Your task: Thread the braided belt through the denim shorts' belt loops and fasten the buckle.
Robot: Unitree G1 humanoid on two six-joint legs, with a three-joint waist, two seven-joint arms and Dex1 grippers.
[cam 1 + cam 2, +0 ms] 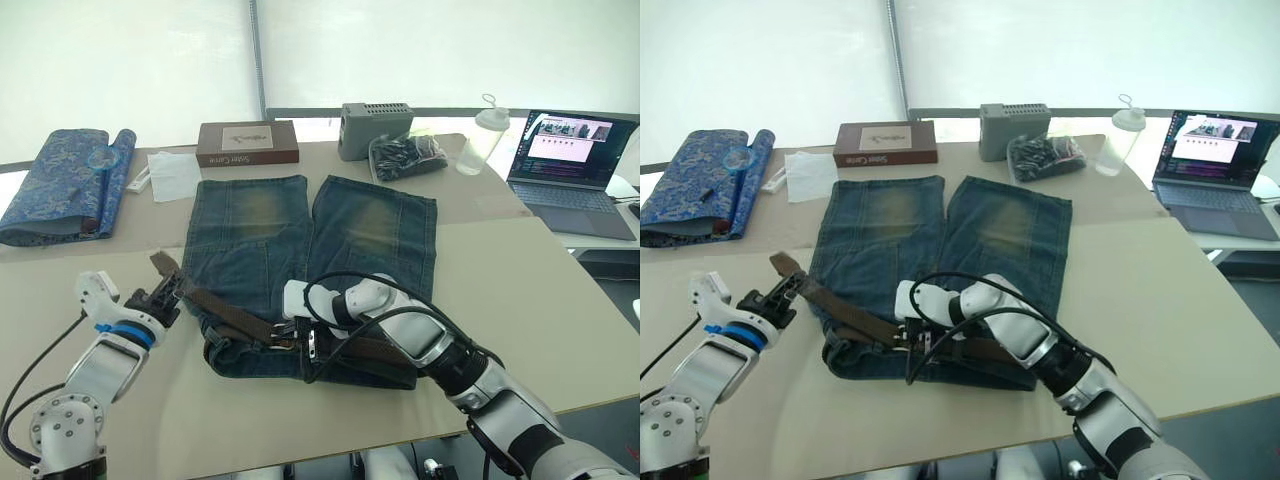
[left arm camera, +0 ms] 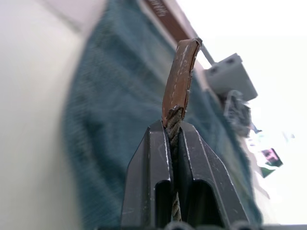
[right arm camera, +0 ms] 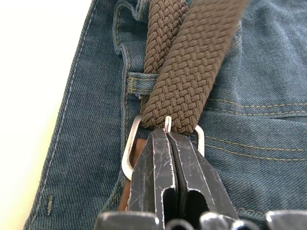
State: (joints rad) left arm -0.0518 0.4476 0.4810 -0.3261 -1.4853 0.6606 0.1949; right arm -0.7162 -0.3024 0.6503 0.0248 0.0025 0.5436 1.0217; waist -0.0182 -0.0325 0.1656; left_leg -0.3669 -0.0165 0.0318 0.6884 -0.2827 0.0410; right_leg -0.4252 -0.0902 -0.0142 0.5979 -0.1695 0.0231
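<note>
While the denim shorts (image 1: 305,255) lie flat on the beige bench (image 1: 500,300), legs pointing away toward the window and waistband nearest the robot, the braided belt (image 1: 235,318) runs along that waistband. From where I stand, the left pincer (image 1: 172,292) is closed on the belt's brown leather tip (image 2: 178,79), holding it raised off the bench just beside the shorts' left edge; the left wrist view shows the strap end pinched between the two black fingers (image 2: 151,177) and sticking up past them. The right pincer (image 1: 300,336) sits at the middle of the waistband, its fingers pressed together on the buckle (image 3: 163,143). In the right wrist view the silver frame lies on the denim, the woven strap passes through it, and the prong is nipped between the fingertips. Just beyond the buckle one of the belt loops (image 3: 139,82) crosses over a strand of the belt.

Farther back on the bench are a folded blue patterned cloth (image 1: 65,180), a brown box (image 1: 246,143), a grey box (image 1: 374,129), a clear bottle (image 1: 481,139) and an open laptop (image 1: 574,170).
</note>
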